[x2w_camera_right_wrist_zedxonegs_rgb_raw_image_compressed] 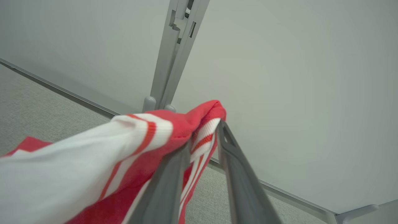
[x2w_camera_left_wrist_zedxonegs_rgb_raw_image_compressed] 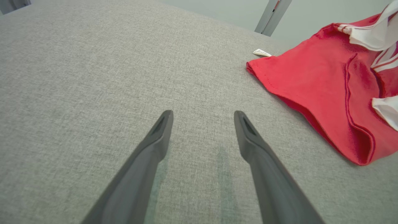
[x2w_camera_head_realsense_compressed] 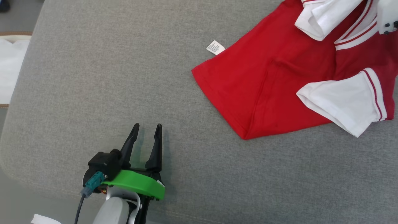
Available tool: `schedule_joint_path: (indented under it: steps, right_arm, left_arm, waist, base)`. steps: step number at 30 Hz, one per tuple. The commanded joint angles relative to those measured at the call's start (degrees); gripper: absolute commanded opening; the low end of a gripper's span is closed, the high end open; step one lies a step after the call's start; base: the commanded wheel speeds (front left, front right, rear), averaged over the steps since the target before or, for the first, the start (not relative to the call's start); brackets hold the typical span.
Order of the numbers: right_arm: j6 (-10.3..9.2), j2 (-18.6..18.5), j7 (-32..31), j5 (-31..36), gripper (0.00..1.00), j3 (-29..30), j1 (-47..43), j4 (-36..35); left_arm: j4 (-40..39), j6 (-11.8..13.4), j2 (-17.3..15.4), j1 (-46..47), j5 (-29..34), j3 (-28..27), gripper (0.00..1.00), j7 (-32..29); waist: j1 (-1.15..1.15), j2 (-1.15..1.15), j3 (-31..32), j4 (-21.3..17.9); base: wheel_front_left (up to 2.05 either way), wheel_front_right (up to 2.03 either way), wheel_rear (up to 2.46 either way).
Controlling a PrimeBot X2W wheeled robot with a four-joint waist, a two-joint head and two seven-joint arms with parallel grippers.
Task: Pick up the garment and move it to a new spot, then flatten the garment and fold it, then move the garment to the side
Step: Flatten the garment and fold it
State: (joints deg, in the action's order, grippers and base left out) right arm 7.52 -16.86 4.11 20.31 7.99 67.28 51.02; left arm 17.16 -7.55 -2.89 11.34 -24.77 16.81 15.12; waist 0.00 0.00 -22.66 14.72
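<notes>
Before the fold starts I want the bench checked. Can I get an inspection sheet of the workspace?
Surface: grey cloth top, smooth.
Job's things: red shirt with white sleeves, at the far right, one end lifted; a white label sticks out at its edge.
Clutter: white sheet beyond the top's left edge, kind unclear.
Grippers: left pincer open over bare top, apart from the shirt; right pincer partly open at the shirt's striped trim.
Cables: dark cable with teal plug at the left wrist.
Surroundings: pale wall, grey post.
</notes>
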Motion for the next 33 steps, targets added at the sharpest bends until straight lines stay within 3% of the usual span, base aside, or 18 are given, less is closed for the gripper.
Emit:
schedule_joint_path:
  steps: [1, 7, 12, 16, 21, 27, 33]
  right_arm:
    - [-0.07, 0.45, 0.05, 2.04, 1.0, 2.53, -0.2, -0.25]
    - [-0.08, 3.21, 3.94, 6.5, 1.0, 9.59, -3.59, -0.48]
    - [-0.08, 6.82, 9.29, 5.75, 1.0, 9.54, -6.5, 0.9]
    - [-0.08, 9.92, 10.97, 2.58, 1.0, 5.74, -9.56, 0.84]
    - [-0.08, 12.49, 11.08, -6.4, 1.0, -3.31, -17.62, -4.56]
    - [-0.08, 12.98, 11.12, -15.32, 1.0, -9.51, -29.6, -12.64]
    - [-0.08, 12.72, 11.13, -18.43, 1.0, -12.38, -38.25, -16.35]
  left_arm:
    - [0.13, 0.14, -0.07, 1.23, -0.37, 0.03, 1.0, 0.02]
    - [0.33, 0.13, -0.06, 1.2, 0.18, -1.13, 1.0, 0.02]
    - [0.23, 0.13, -0.08, 1.03, 1.37, -1.96, 1.0, 0.02]
    - [0.59, 0.14, -0.1, -0.1, 2.2, -2.6, 1.0, 0.02]
    - [1.08, 0.13, -0.11, -1.9, 2.9, -3.44, 1.0, 0.02]
    - [1.23, 0.13, -0.11, -3.43, 3.45, -4.03, 1.0, 0.02]
    - [1.46, 0.14, -0.4, -4.71, 3.67, -4.25, 1.0, 0.02]
  waist:
    - [0.0, 0.0, -2.02, 2.09]
    - [0.0, 0.0, -1.4, 0.55]
    - [0.0, 0.0, 0.17, -1.93]
    - [0.0, 0.0, 2.27, -4.08]
    - [0.0, 0.0, 4.95, -6.58]
    - [0.0, 0.0, 7.05, -8.42]
    - [0.0, 0.0, 7.64, -9.35]
  base:
    - [0.0, 0.0, 0.0]
    - [0.0, 0.0, 0.0]
    - [0.0, 0.0, 0.0]
    - [0.0, 0.0, 0.0]
    - [0.0, 0.0, 0.0]
    - [0.0, 0.0, 0.0]
    - [0.0, 0.0, 0.0]
